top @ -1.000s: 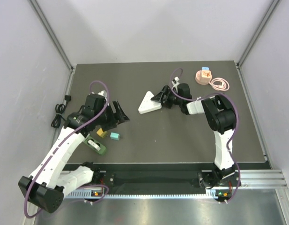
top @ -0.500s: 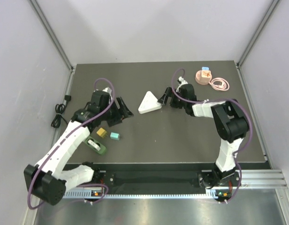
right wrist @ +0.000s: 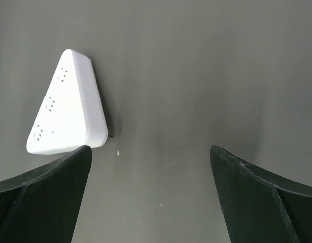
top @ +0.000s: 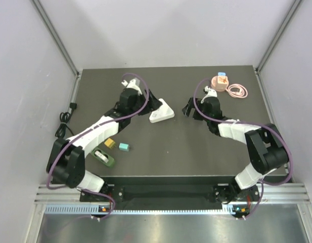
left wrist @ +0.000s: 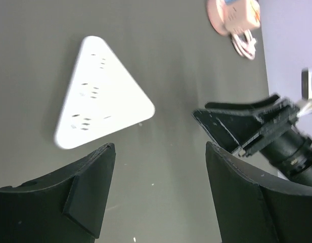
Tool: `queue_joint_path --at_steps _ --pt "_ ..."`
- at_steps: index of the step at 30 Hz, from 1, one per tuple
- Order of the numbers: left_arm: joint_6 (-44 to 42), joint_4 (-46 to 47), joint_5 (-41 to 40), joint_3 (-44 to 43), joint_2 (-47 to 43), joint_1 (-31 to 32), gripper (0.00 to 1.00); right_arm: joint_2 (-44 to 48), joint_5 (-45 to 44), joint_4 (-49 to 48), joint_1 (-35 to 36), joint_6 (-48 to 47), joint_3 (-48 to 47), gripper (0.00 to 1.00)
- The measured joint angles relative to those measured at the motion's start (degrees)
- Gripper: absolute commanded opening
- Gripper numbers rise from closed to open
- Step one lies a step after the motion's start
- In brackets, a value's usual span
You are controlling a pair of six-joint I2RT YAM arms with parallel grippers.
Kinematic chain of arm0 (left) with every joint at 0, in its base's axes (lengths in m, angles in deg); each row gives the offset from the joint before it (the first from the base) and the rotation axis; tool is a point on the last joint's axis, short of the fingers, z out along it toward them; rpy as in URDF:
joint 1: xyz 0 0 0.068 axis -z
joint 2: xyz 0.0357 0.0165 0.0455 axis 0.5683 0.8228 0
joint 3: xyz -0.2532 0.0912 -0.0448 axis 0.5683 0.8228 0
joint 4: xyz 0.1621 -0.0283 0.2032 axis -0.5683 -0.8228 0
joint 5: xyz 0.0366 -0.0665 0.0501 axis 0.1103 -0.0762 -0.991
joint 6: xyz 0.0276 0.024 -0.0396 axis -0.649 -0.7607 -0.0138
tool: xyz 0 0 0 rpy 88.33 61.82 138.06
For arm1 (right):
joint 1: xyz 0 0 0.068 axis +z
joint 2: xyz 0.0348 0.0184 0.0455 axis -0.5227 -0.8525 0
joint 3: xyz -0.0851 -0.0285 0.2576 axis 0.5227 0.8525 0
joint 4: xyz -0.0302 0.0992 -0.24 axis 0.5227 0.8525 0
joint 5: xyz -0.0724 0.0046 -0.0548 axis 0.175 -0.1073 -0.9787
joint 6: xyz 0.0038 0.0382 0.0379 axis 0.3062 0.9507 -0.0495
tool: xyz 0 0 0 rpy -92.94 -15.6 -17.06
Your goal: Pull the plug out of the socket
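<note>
Socket (top: 162, 112): white, triangular, flat on the dark table (top: 196, 152), lying between the two grippers. Groups of slots show on its upper face, and no plug is seen seated in any of them. Remaining entries run from the near edge outward. Well behind the left gripper (left wrist: 160, 149), back toward the arm bases: one green object (top: 104, 158), one yellow block (top: 109, 143) and one teal block (top: 124, 147), all away from the socket and apparently no part of the job. Left gripper: jaws apart with nothing between them, the socket just ahead and toward its left finger. No fingertip touches the block's corner. The placement is too high to keep the light block from sliding. Right gripper (right wrist: 150, 152): jaws spread wide and empty, facing the left one across the socket, with bare table between its fingertips and the block's edge. It is probably held wide so as not to nudge the block. Beyond the right gripper, well apart, near the far right corner: one pink round item (top: 220, 82) with a small coloured piece on top, and a coiled pink cable (top: 237, 91) just beside it. This may be the plug, lying free of the socket, but that cannot be confirmed; if so, the pull looks done.
</note>
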Motion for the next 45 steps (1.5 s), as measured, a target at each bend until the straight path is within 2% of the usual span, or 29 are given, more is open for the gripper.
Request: queue_joint_path --at_steps 3,9,11,14,20,23,28,36,41,45 --pt "-1.4 3.6 0.2 -0.7 2.4 2.9 0.75 2.0 -0.7 5.3 -0.1 0.4 -1.8 1.0" --pt "-1.6 13.1 2.9 -1.1 3.0 5.9 0.76 11.8 1.0 14.7 -4.2 3.8 -1.3 1.0" --pt "-1.6 15.9 3.5 -2.3 3.8 5.9 0.77 15.6 1.9 17.5 -7.8 5.0 0.2 0.99" --pt "-2.1 20.1 4.5 -5.3 6.6 5.7 0.78 20.2 4.2 20.7 -14.8 6.7 2.4 0.92" --pt "-3.7 25.0 10.6 -19.0 19.3 5.6 0.78 22.3 2.4 26.3 -26.4 4.8 1.9 0.91" --pt "-4.8 25.5 13.9 -28.3 27.1 5.6 0.77 19.0 2.1 28.0 -30.3 3.0 -2.0 0.93" --pt "-5.9 26.3 18.5 -42.7 39.7 5.5 0.75 8.2 2.4 28.0 -35.0 0.4 -13.7 0.98" --pt "-7.0 27.6 22.6 -47.6 51.4 5.4 0.74 -6.7 4.4 24.8 -33.7 -3.4 -28.0 1.0" --pt "-7.1 27.1 23.0 -50.6 56.2 5.3 0.74 -17.6 1.5 25.3 -29.0 -5.9 -40.1 1.0" --pt "-7.2 26.6 23.4 -53.1 58.5 5.2 0.74 -22.4 -1.4 25.6 -25.8 -7.2 -45.1 1.0"
